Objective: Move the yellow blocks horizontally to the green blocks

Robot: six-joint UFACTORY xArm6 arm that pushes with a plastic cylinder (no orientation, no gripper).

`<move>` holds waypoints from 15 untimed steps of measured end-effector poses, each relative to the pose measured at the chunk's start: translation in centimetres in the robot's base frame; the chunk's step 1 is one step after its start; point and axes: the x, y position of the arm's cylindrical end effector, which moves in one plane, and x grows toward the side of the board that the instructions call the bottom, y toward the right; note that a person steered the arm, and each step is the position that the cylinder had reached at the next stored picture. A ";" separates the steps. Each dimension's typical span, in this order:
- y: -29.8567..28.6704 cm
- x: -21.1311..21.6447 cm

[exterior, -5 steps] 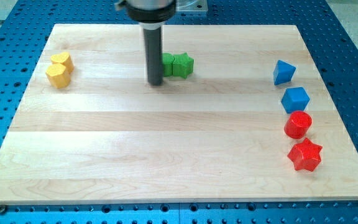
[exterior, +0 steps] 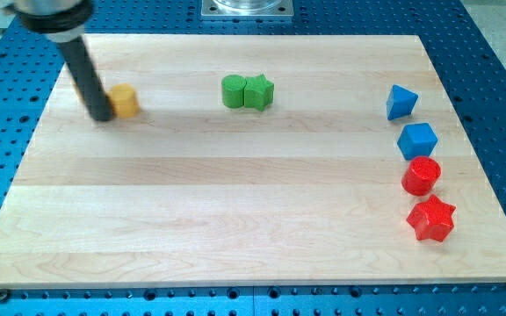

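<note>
One yellow block [exterior: 126, 101] is all I can make out on the counter's [exterior: 235, 202] left side, up near the top, and its shape is hard to call because the rod covers its left edge. My tip [exterior: 101, 115] is pressed right against that left side, rod leaning up toward the view's top left corner. If a second yellow one is tucked behind the rod, I can't tell.

No jaws on this rig at all, just the straight rod, so nothing to open or close.

Over to the view's right along about the same row sit the two greens: a rounded green block [exterior: 234, 91] touching a green star [exterior: 258, 91], well apart from the yellow.

Far right side has a loose column running down: a blue block [exterior: 401, 102] with slanted faces on top, another chunky blue block [exterior: 417, 140] just below it, then a red cylinder [exterior: 422, 175], then a red star [exterior: 431, 219] at the bottom. All of those are well away from my tip.
</note>
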 end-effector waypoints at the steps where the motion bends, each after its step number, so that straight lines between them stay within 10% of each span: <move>1: 2.6 -0.5; 6: 5.2 -10.8; 7: -7.5 -13.2; 12: -12.1 -12.7; 15: -7.5 -3.8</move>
